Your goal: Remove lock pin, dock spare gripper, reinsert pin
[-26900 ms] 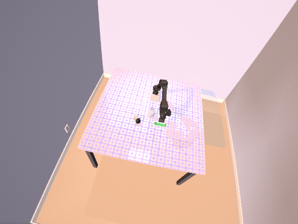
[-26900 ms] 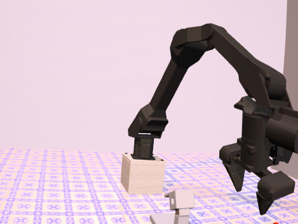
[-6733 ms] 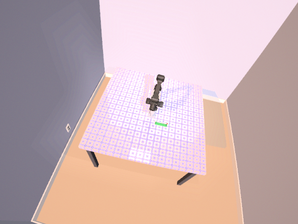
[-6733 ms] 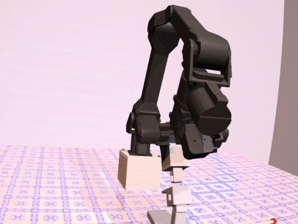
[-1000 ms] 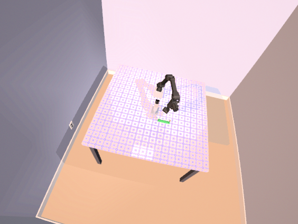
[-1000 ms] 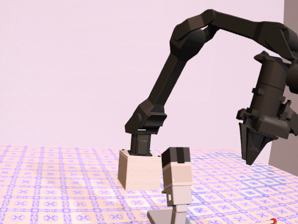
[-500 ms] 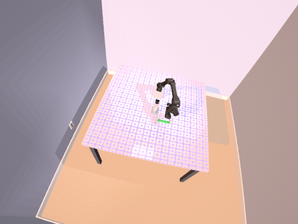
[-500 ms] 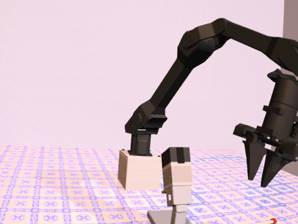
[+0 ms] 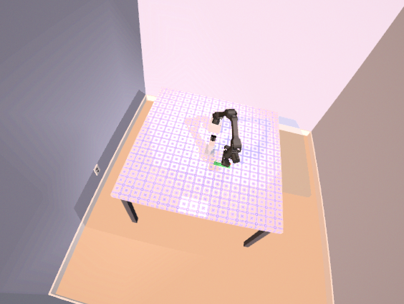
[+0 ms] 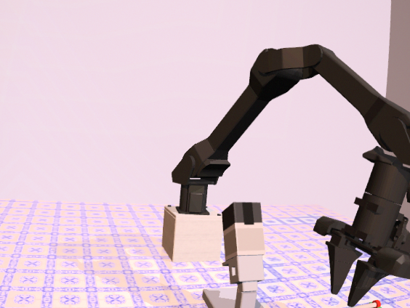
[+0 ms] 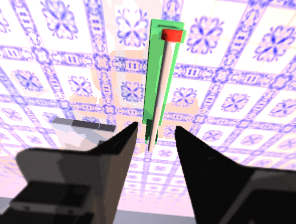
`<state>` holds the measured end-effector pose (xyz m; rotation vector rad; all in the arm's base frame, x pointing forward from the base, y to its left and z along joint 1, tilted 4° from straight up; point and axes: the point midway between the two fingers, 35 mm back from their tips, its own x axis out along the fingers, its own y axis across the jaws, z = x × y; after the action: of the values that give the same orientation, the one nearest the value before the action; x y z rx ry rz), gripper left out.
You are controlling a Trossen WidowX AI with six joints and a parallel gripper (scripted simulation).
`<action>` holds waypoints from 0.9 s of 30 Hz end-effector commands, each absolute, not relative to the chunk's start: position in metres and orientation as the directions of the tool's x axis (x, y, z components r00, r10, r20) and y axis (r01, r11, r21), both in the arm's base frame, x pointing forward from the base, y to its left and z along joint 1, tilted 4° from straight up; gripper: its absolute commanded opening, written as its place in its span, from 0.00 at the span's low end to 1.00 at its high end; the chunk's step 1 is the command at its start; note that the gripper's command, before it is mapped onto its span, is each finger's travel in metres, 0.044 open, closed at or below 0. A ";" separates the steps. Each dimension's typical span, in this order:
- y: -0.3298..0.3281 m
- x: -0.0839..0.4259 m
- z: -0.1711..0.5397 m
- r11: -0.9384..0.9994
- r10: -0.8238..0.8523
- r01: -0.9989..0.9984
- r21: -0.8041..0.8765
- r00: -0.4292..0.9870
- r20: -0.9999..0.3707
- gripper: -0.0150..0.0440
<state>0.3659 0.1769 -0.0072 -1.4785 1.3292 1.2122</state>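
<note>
The lock pin (image 10: 365,306) (image 11: 164,80), pale with a red head, lies lengthwise along a green holder (image 9: 218,163) (image 11: 153,75) on the table, outside the socket. My gripper (image 9: 225,165) (image 10: 343,298) (image 11: 156,127) points down above the pin. Its fingers are partly open with nothing held, one on each side of the pin's line in the wrist view. A pale upright stack (image 9: 211,145) (image 10: 248,240) with a black slotted top stands on a grey foot beside the holder. It seems to be the mount and spare gripper together; the socket joint cannot be made out.
The arm's base stands on a pale block (image 9: 215,127) (image 10: 198,237) behind the upright stack. The patterned table (image 9: 161,179) has its front edge well beyond the green holder. Walls stand behind and at both sides.
</note>
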 end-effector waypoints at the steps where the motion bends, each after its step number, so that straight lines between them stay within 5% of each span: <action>1: 0.178 0.367 -0.010 -0.137 -0.230 -0.990 0.027 0.005 -0.973 0.56; 27: 0.179 0.364 -0.052 -0.137 -0.230 -0.990 0.027 0.005 -0.973 0.56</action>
<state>0.3661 0.1803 -0.0467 -1.4820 1.3103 1.2053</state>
